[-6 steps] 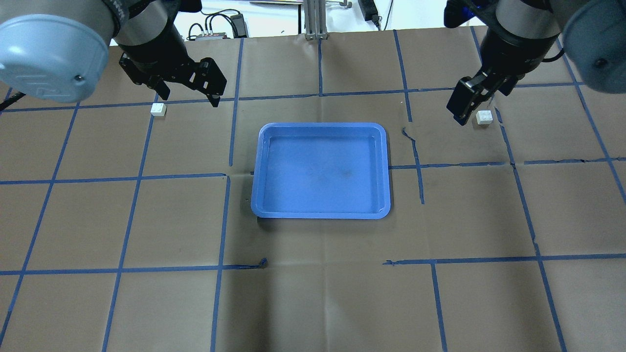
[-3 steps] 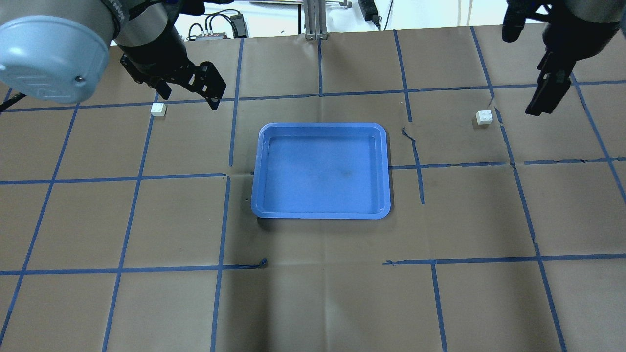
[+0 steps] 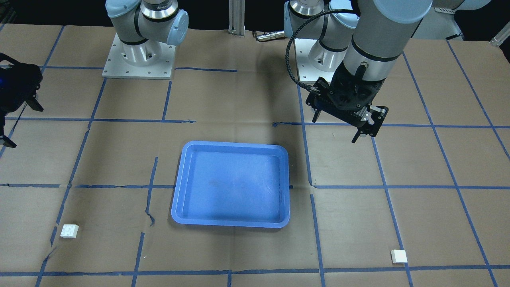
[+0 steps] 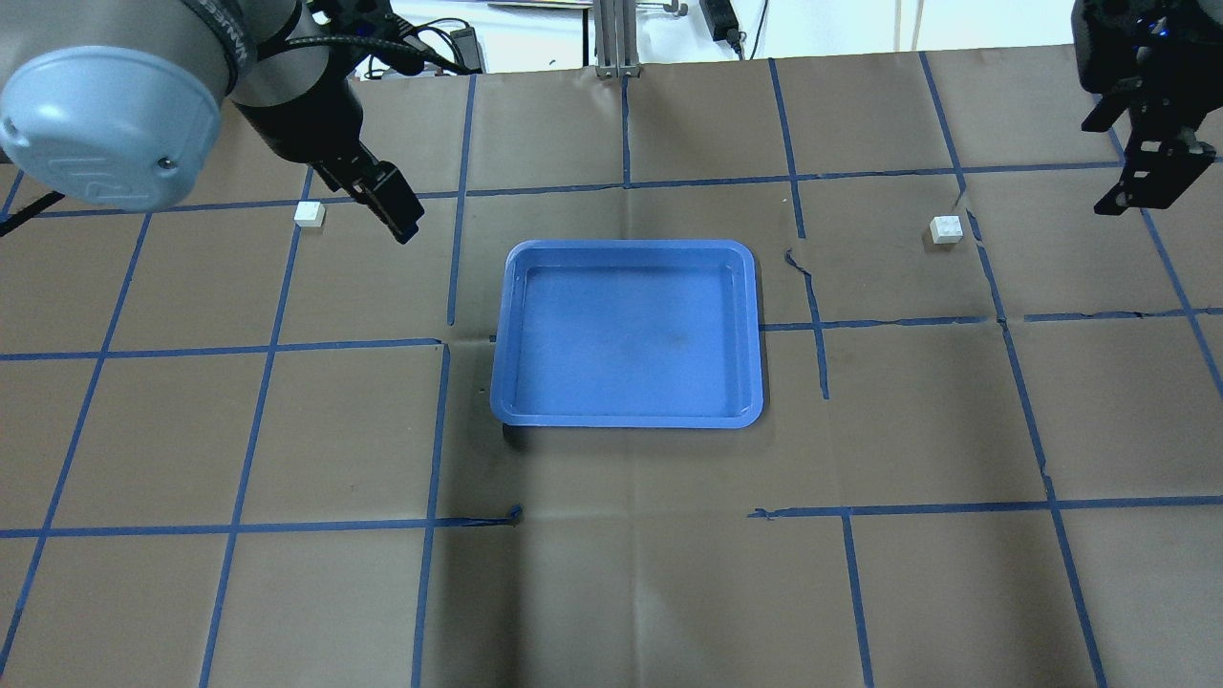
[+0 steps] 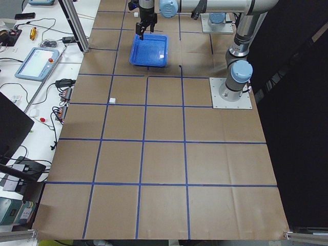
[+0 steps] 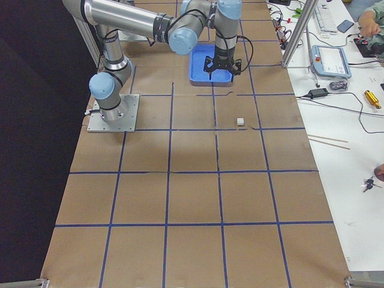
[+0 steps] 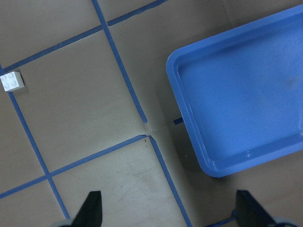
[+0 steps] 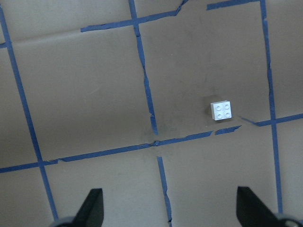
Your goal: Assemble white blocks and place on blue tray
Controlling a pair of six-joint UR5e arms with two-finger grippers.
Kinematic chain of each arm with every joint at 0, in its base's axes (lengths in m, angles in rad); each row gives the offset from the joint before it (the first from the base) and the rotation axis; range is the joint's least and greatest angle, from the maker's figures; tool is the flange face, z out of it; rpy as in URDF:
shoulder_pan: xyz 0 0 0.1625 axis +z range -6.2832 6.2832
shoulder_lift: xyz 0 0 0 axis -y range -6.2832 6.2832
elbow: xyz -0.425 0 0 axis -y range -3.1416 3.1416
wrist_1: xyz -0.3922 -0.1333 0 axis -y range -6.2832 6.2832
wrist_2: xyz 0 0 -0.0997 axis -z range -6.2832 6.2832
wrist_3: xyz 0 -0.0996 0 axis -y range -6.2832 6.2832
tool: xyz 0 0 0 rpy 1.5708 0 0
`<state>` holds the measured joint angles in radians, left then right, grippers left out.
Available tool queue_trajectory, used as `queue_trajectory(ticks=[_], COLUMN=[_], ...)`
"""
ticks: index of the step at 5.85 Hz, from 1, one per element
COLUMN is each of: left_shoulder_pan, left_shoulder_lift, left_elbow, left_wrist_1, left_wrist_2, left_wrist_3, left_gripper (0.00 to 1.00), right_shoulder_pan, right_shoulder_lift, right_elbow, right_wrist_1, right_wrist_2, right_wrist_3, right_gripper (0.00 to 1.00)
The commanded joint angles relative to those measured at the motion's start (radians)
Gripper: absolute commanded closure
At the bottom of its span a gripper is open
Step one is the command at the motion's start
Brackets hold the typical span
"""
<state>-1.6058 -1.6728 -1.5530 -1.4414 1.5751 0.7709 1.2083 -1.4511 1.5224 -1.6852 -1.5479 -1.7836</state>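
Two white blocks are lying well apart, flanking the blue tray (image 4: pixel 626 420) and not yet joined — the left block (image 4: pixel 309 214) near the left gripper (image 7: pixel 170 212), the right block (image 4: pixel 946 229) near the right gripper (image 8: pixel 171 210). Both grippers are hovering with jaws spread, gripping nothing — presumably so each can take its nearest block.

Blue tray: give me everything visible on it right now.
The tray is a shallow blue rectangle with rounded corners and a raised rim, and it looks like smooth plastic. Its flat floor shows a faint dark smudge and nothing lies in it. It sits level near the middle of the paper-covered table, over some blue tape lines. Only the table touches it. The left block and right block lie on the table well clear of it, one on each side.
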Motion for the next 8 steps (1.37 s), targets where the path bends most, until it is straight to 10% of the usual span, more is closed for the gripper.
queue_trajectory(ticks=[1,5,8], left_shoulder_pan=[0.030,0.231,0.306], left_shoulder_lift=[-0.013,-0.102,-0.238], left_elbow=[-0.016,-0.019,-0.035], left_wrist_1=[0.009,0.033,0.305], left_wrist_2=[-0.001,0.014,0.074], left_wrist_3=[0.327,0.781,1.005], left_gripper=[0.01,0.01,0.01], right_shoulder_pan=[-0.032,-0.082,-0.105], right_shoulder_lift=[0.139,0.375,0.495], right_elbow=[-0.126,-0.160,-0.142], right_wrist_1=[0.001,-0.043,-0.126], right_wrist_2=[0.071,0.283,0.363], right_wrist_3=[-0.092,-0.265,-0.309], right_gripper=[0.00,0.00,0.00])
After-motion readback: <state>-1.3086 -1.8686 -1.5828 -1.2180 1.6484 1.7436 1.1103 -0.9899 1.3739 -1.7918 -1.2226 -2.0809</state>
